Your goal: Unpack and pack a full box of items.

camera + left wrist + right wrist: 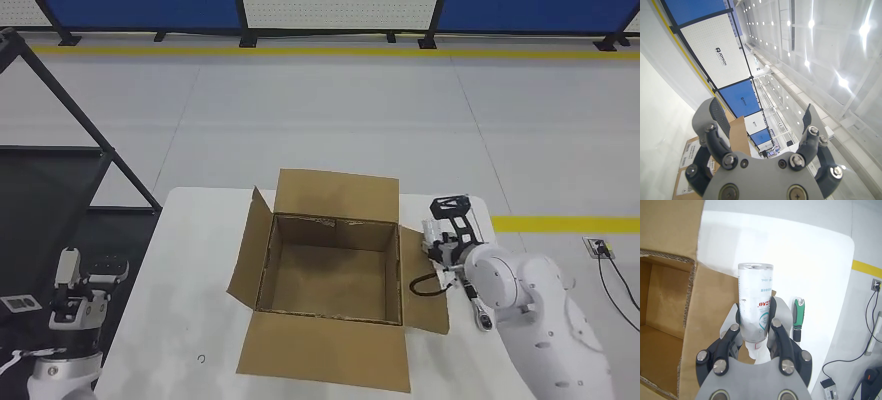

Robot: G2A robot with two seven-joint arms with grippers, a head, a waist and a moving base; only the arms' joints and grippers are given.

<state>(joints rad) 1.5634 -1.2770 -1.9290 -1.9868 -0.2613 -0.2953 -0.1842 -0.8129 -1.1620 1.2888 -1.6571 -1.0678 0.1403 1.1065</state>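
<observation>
An open cardboard box (330, 280) stands mid-table with its flaps spread, and its brown floor shows bare. My right gripper (755, 309) is shut on a clear bottle (753, 285) with a white label, held over the table just beside the box's right flap (696, 291). In the top view this gripper (438, 245) sits at the box's right side. A green-handled ratchet wrench lies on the table next to the bottle. My left gripper (762, 109) is open with nothing in it, pointing upward off the table's left edge (75, 290).
A black metal frame (60, 150) stands left of the white table (200, 260). A black cable loop (420, 285) hangs by the right flap. A small hook (201, 358) lies near the front left. A wall socket and cable (875, 284) are on the floor to the right.
</observation>
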